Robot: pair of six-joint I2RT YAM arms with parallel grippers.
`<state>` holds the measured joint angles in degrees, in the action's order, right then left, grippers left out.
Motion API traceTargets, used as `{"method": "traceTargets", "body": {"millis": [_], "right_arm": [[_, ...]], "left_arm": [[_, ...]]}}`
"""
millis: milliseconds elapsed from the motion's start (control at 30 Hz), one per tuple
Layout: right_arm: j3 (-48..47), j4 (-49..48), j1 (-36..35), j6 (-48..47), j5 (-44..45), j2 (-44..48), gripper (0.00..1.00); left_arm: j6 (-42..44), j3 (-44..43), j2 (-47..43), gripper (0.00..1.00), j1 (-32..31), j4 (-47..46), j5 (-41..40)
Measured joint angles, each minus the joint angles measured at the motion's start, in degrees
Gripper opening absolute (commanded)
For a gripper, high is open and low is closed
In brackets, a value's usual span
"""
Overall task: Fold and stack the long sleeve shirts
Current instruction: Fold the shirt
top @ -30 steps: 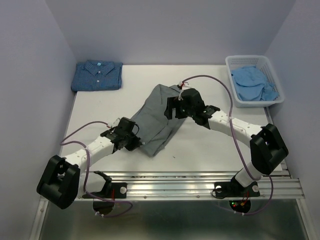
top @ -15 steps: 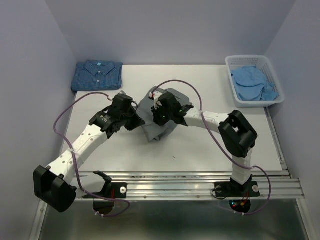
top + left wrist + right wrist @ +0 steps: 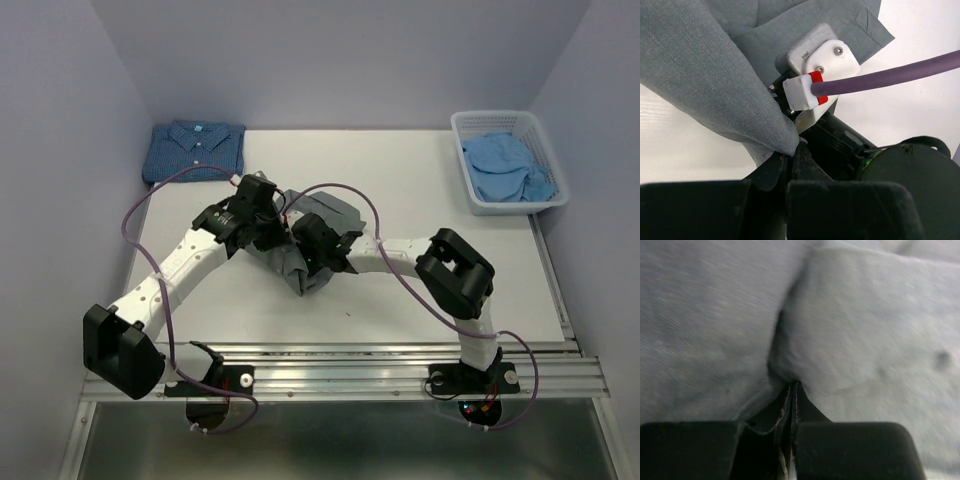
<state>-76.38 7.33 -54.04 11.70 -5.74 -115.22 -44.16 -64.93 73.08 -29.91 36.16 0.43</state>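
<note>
Table, white, flat-topped [image 3: 420,290]. Plain grey cloth shirt [image 3: 340,213], bunched mid-table between both arms. Dark blue dotted cloth shirt [image 3: 195,150], folded, far left corner. White plastic lattice basket [image 3: 490,117], far right, holding crumpled pale blue cloth shirt [image 3: 505,165]. Left gripper [image 3: 792,150], right gripper [image 3: 792,387]: each pinched tight on grey cloth.

The plain grey cloth button-up shirt [image 3: 340,212] lies mid-table on the flat white table [image 3: 420,200]. The dark blue dotted collared shirt [image 3: 195,152] sits at the far left corner; the white plastic lattice basket [image 3: 490,114], far right, holds the pale blue cloth shirt [image 3: 505,165]
</note>
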Motion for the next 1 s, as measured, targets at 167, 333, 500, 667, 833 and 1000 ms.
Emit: {"method": "traceTargets", "body": {"millis": [167,333,500,667,833,1000], "right_arm": [[0.0,2.1,1.0,3.1,9.0,1.3,0.05],[0.1,4.2,5.2,4.3,14.4,6.7,0.09],[0.1,3.7,11.1,3.9,17.4,12.4,0.09],[0.1,3.8,16.7,1.9,16.9,10.9,0.06],[0.1,3.8,20.5,0.9,15.1,5.3,0.03],[0.1,4.6,22.6,0.4,13.2,1.0,0.01]], "left_arm": [[1.5,0.0,0.9,0.0,0.0,-2.6,0.0],[2.5,0.0,0.7,0.0,0.0,-3.7,-0.5],[4.0,0.0,0.8,0.0,0.0,-3.7,-0.5],[6.1,-2.1,3.4,0.0,0.2,-3.1,-0.4],[8.5,-7.8,10.3,0.0,0.4,-3.5,0.6],[9.5,-9.5,14.1,0.0,0.4,-5.5,3.3]]}}
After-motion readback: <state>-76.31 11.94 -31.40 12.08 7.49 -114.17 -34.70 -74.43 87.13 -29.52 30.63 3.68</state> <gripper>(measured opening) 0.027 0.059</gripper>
